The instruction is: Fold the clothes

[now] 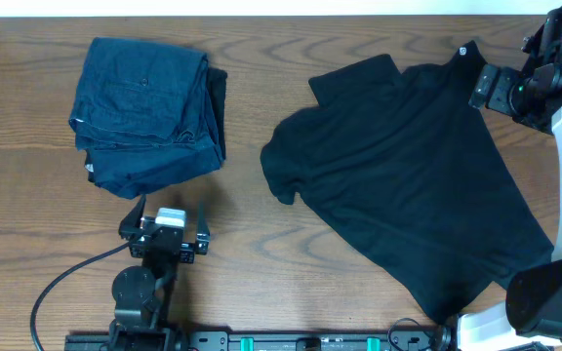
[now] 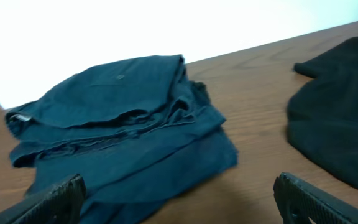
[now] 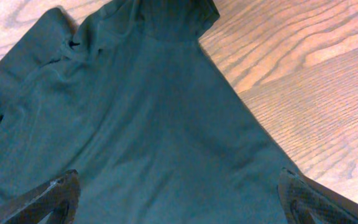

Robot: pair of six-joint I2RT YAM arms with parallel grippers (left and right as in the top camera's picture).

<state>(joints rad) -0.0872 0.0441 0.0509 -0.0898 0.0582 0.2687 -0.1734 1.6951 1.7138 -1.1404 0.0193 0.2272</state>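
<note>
Overhead view shows the black T-shirt spread flat on the table, well to the right of the folded dark blue stack and not touching it. The left gripper sits just on the near side of that stack, jaws released and wide, holding nothing. The right gripper hovers over the shirt's upper-right corner, jaws spread wide, gripping nothing

Overhead: the right arm covers a lower corner of the black T-shirt; its white collar mark is too small to read. Left wrist: the blue stack is cut off below.
</note>
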